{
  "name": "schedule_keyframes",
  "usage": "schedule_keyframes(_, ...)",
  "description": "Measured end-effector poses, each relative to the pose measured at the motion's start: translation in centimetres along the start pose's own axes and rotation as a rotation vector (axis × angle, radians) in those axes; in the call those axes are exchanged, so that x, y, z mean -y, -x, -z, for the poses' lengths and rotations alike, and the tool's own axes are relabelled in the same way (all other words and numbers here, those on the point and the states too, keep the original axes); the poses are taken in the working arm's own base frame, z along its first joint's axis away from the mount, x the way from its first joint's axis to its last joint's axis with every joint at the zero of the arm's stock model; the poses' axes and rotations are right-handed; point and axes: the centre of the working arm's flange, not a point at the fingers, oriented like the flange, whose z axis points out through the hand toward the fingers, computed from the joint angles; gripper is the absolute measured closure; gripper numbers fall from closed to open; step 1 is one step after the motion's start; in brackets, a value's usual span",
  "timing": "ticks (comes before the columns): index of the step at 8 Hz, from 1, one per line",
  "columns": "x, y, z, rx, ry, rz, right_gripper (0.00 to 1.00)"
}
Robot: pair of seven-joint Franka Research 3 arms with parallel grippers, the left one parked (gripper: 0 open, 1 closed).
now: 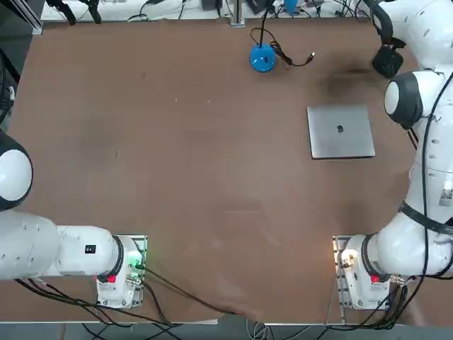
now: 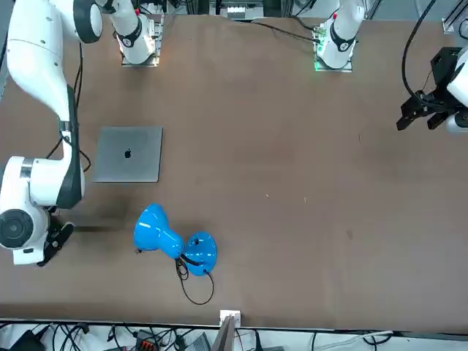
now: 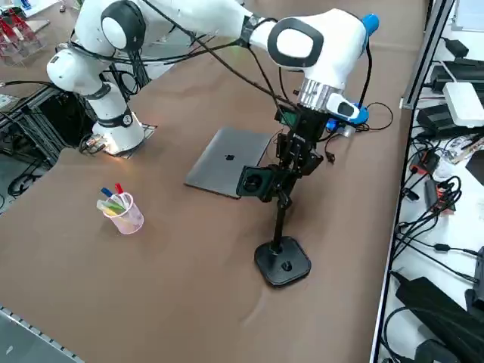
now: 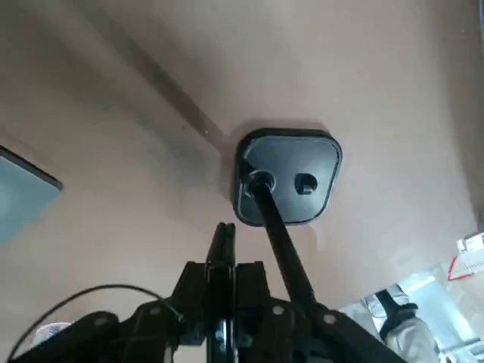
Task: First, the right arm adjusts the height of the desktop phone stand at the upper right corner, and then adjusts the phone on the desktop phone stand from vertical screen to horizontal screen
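The desktop phone stand has a rounded black base (image 3: 283,263) and a thin pole (image 3: 280,219), and it stands near the table's far right corner. From the wrist, its base (image 4: 291,185) lies below and the pole (image 4: 276,227) rises toward the camera. The stand's empty black holder (image 3: 252,181) sits at the pole's top, tilted. My right gripper (image 3: 293,160) reaches down from above, just behind the holder, shut on the stand's upper end. From overhead the arm hides the gripper, and only part of the stand (image 1: 388,62) shows.
A closed grey laptop (image 3: 227,160) lies just beyond the stand. A blue-based gooseneck (image 1: 262,59) with a cable stands at the far edge. On the near side sits a clear cup of pens (image 3: 121,208). Cables and boxes (image 3: 446,113) line the table's edge.
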Motion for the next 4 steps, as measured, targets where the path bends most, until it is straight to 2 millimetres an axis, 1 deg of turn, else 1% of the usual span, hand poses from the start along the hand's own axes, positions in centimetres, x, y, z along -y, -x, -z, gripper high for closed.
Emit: schedule_keyframes(4, -0.34, 0.59, 0.24, -0.051, -0.027, -0.016, 0.82)
